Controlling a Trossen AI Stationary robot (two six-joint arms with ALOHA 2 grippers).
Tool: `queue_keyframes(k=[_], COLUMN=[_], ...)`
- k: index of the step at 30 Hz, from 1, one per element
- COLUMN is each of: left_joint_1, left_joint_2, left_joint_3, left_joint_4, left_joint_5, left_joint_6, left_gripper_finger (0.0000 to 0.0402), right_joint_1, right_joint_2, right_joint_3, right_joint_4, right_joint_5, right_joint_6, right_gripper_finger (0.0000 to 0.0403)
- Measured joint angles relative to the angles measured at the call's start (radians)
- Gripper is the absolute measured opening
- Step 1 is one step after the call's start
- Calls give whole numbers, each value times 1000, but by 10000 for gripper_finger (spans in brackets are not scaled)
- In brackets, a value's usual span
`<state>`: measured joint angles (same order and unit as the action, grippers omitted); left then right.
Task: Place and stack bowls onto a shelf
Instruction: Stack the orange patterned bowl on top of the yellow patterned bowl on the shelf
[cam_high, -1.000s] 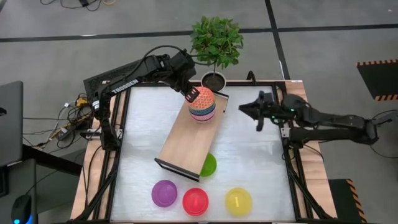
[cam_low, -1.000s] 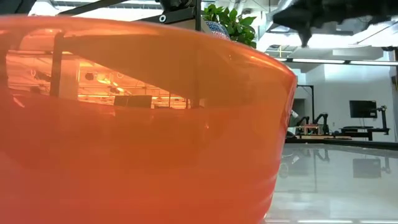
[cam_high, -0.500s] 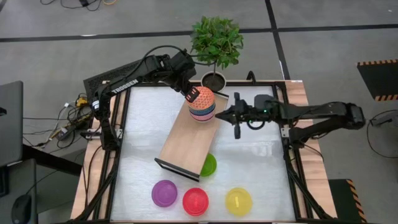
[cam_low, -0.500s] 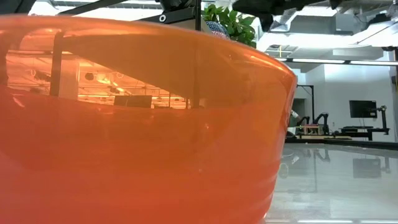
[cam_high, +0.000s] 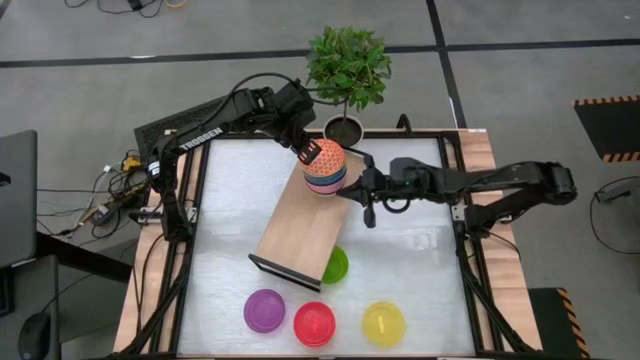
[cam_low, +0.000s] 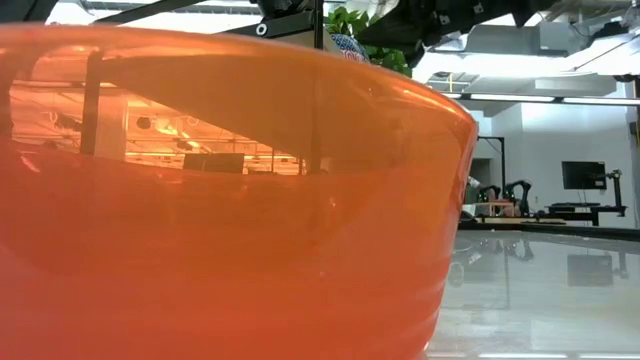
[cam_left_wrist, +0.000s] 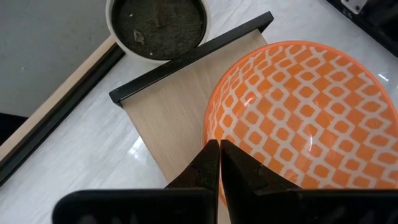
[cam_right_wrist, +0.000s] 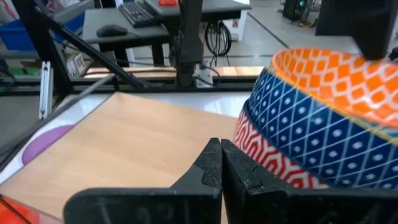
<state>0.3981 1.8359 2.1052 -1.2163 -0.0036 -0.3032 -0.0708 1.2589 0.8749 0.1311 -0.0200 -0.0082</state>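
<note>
Bowls (cam_high: 326, 168) sit stacked at the shelf's (cam_high: 300, 228) far end from above, where I see my left tool (cam_high: 307, 155) at the stack's rim and my right tool (cam_high: 362, 192) just beside it. Left wrist view: fingers pressed together against the orange-patterned top bowl (cam_left_wrist: 305, 118). Right wrist view: fingers pressed together, empty, over the board.

Seven bowls are counted in all. Three patterned ones are stacked on one shelf (cam_high: 300, 228): an orange-white bowl (cam_high: 328, 156) on top, a blue-white bowl (cam_right_wrist: 298, 124) beneath it, and a red-white bowl (cam_right_wrist: 267, 155) lowest. Four plain ones are seen on the bench (cam_high: 420, 270): a purple bowl (cam_high: 264, 310), a red bowl (cam_high: 314, 323), a yellow bowl (cam_high: 383, 323) and a green bowl (cam_high: 336, 264). One potted plant (cam_high: 347, 70) is counted.
</note>
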Motion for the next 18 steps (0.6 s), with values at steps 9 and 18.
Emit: queue_keyframes(k=[9,18], left_joint_1=[0,0], left_joint_2=[0,0], left_joint_3=[0,0], left_joint_4=[1,4], left_joint_5=[0,1], left_joint_6=[4,4], left_gripper_finger=[0,0], right_joint_1=[17,-41], right_joint_2=[-23,11], right_joint_3=[0,2], right_joint_4=[29,5], right_joint_5=[51,73], right_joint_6=[-42,-64], right_gripper_finger=[17,19])
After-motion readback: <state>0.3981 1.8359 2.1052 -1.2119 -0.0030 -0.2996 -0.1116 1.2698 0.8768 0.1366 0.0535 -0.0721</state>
